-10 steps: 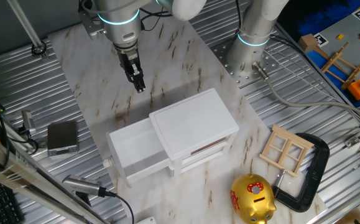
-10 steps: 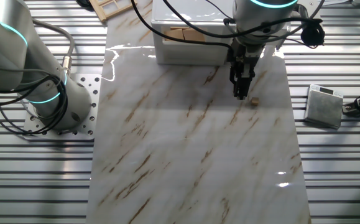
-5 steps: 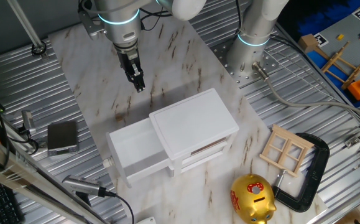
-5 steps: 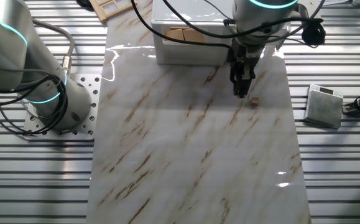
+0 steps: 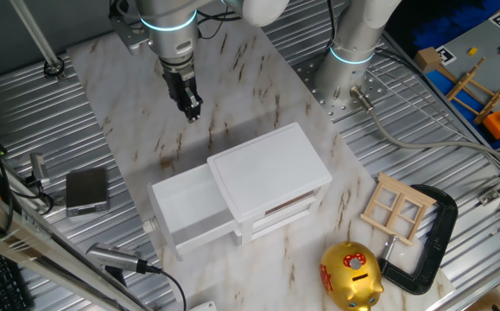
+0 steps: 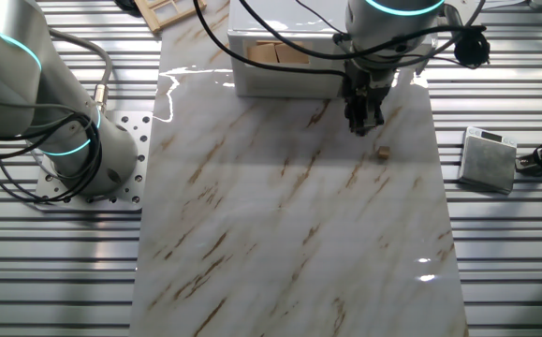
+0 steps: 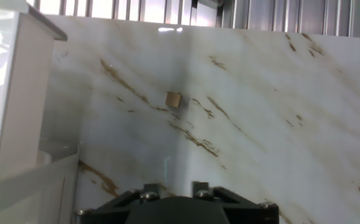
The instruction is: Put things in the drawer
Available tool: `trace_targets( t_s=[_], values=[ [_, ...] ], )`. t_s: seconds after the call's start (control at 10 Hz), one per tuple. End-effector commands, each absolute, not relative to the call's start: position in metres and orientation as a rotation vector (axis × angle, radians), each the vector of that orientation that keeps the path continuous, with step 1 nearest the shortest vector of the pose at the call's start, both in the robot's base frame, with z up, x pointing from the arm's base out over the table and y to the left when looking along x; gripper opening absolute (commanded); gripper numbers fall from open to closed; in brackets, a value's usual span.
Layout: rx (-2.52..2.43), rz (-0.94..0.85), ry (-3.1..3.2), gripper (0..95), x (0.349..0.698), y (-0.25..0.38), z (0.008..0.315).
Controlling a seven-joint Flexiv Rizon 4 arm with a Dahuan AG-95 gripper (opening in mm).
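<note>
**Gripper over marble, drawer pulled out**

Marble-pattern slab (image 6: 289,215) under everything: glossy white, brown veins, ringed by ribbed metal decking (image 6: 55,271). I work from the fixed view that shows the drawer front, nearest things first.

Nearest on that view, a shiny gold piggy bank (image 5: 351,276), rounded, with red markings. Beside it a black C-clamp (image 5: 427,238) and a flat, pale wooden window frame (image 5: 397,207) with four panes, lying partly over the slab's edge.

Next, the cabinet (image 5: 271,173): boxy, matte white, smooth flat top. The drawer (image 5: 187,212) stands slid out of its left side, a plain white tray with a small round knob (image 5: 148,226) on the front. On the other fixed view I see pale wooden pieces (image 6: 278,53) inside the cabinet's open face.

To the left, on the decking, a small grey box (image 5: 86,190).

Farther back, the gripper (image 5: 193,111) hangs above the slab, dark, slim fingers pointing down. Fingertips read as about half open with nothing between them, though they are small in frame. The drawer lies nearer the camera than the gripper, well apart from it.

Hand view: a small tan cube (image 7: 173,99) sits alone on the marble ahead of the fingers, clear of the gripper.
</note>
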State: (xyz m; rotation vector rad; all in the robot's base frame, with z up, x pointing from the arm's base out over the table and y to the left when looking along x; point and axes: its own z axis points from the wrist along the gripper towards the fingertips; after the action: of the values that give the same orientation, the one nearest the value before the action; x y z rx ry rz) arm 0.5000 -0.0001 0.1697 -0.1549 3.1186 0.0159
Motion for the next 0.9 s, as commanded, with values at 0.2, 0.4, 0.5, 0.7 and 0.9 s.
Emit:
trace_targets(
  t_s=[0.2,0.4,0.5,0.7,0.9],
  values=[
    [-0.153,0.015,3.118,0.0,0.5,0.0,0.17],
    [-0.154,0.015,3.119,0.0,0.5,0.0,0.17],
    [-0.149,0.016,3.119,0.0,0.5,0.0,0.17],
    [-0.149,0.016,3.12,0.0,0.5,0.0,0.17],
    [-0.149,0.016,3.12,0.0,0.5,0.0,0.17]
  ],
)
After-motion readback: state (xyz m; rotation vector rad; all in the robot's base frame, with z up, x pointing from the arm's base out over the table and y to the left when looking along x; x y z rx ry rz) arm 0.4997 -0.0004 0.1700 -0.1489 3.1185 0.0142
